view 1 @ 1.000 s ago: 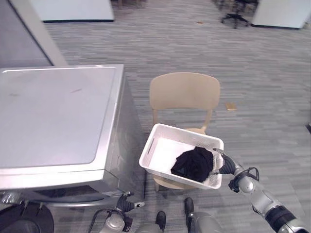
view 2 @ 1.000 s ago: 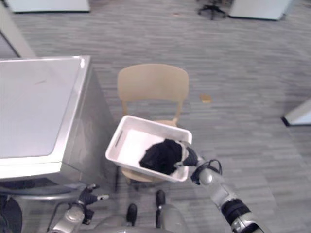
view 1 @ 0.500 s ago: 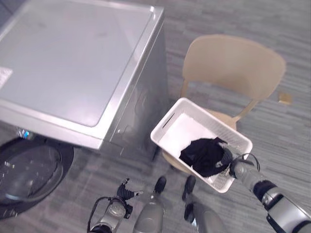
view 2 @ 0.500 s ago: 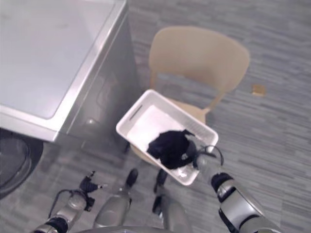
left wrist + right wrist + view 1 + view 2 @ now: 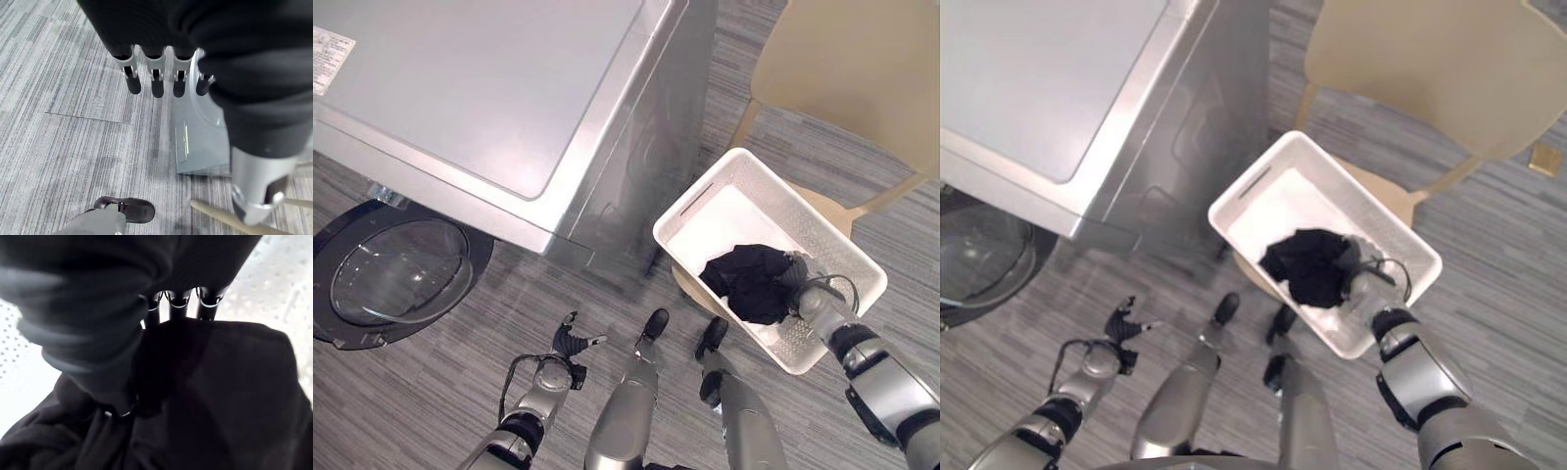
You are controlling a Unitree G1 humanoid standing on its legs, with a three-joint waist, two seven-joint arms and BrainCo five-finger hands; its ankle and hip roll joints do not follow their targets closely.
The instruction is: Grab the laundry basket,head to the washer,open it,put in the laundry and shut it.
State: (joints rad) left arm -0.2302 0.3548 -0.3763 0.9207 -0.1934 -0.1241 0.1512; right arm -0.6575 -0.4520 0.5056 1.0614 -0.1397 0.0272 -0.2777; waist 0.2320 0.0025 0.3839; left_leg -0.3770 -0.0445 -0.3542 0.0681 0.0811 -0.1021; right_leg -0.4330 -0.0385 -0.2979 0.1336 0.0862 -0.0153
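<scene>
While it sits on the chair seat, the task's thing catalogues as follows.

Laundry basket point(image 5: 715, 199): white plastic, rectangular, perforated walls, slot handle in the end nearest the washer; rests on the tan chair point(image 5: 1449, 69) just beside the washer's side panel.
Laundry point(image 5: 1307, 264): one dark crumpled garment, lying in the basket's near half on the pale bottom.
Right robot hand point(image 5: 146, 352): inside the basket, fingers and thumb still closing on the dark cloth.
Left robot hand point(image 5: 571, 343): low over the carpet in front of the washer, fingers straight and spread, holding nothing.
Washer point(image 5: 489, 88): silver-grey, flat top; round glass door point(image 5: 396, 274) swung open.
Labels: white sticker point(image 5: 331, 46) at the top's corner, print too small to read.
Open room: bare grey striped carpet point(image 5: 440, 392) before the door.
</scene>
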